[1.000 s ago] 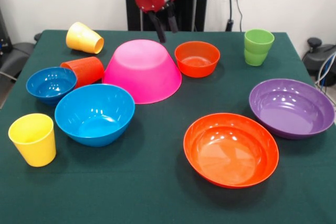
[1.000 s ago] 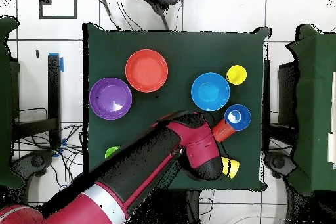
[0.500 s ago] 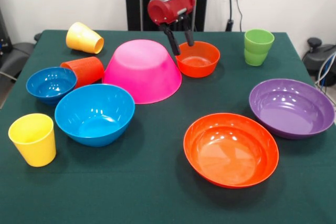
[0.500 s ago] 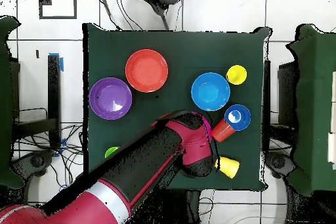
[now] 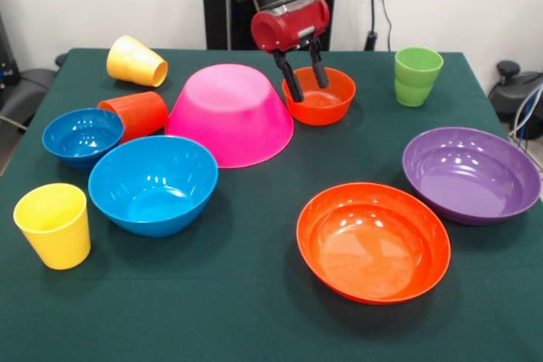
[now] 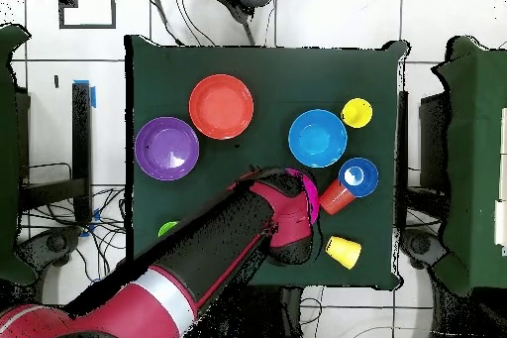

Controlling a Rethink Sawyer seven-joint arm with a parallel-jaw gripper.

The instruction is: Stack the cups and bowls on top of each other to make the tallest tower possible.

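Resting mouth-down, large pink bowl (image 5: 229, 114) beside open-fingered gripper (image 5: 305, 78).

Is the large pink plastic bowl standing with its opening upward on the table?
No, the large pink plastic bowl lies upside down, its flat base on top and its wide rim resting on the green tablecloth.

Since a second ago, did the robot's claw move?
Yes. In the front view the gripper has moved to the picture's right and lower, from over the upside-down pink bowl to in front of the small orange bowl, its fingers open in the air.
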